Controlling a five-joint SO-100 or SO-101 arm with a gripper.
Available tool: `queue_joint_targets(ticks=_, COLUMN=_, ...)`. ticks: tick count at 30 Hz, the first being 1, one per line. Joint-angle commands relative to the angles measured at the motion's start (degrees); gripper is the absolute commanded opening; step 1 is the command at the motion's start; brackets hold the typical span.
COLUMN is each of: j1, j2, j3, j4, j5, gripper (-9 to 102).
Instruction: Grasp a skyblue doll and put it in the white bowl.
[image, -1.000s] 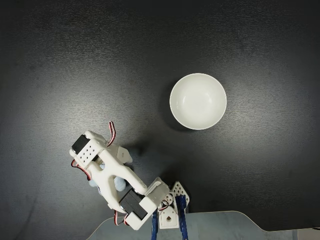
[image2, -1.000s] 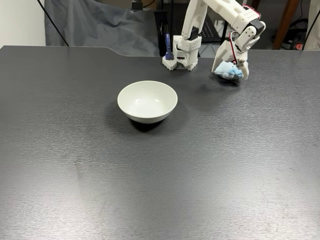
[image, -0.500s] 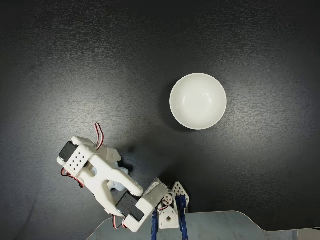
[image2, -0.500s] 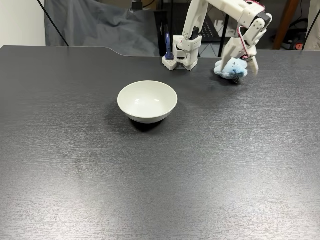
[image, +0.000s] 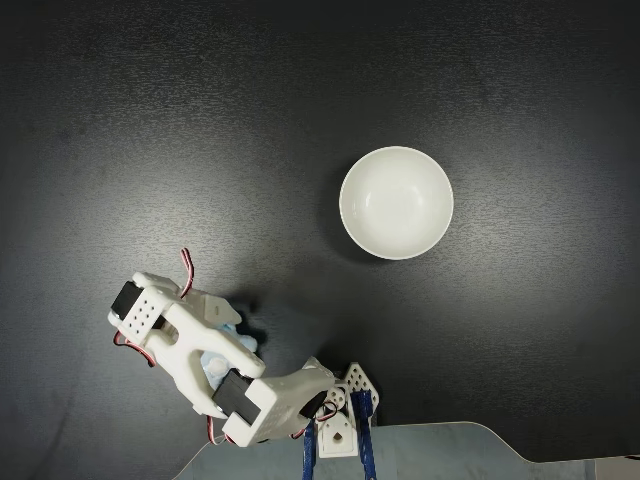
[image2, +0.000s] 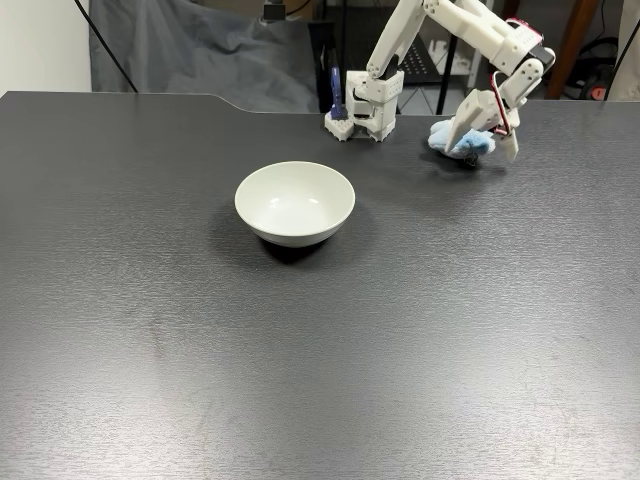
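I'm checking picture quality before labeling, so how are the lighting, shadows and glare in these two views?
In a fixed view from above, the table is bright in the middle and dark toward the corners, and the bowl casts a shadow to its left. In a fixed view from the front, light is even, the bowl's shadow sits just beneath it, and everything looks sharp.

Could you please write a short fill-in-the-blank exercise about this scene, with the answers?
1. The white bowl holds ____.
2. The skyblue doll lies on the ____, not in the bowl.
3. The gripper is at the ____, far from the bowl.

Missing words: nothing; table; doll
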Motion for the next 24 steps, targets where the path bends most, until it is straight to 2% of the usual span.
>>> queue_joint_targets(ticks=1, j1=0.2, j2=-1.3, j3=-2.6, j4=3.2, j5=-0.5, gripper=58)
queue_joint_targets(ticks=5, j1=0.3, j2=-4.3, j3=-2.7, j4=7.1, j5=-0.6, gripper=58)
queue_joint_targets(ticks=24, j1=-0.3, j2=-14.6, j3=-2.9, j4=7.1, j5=-0.7, gripper=58)
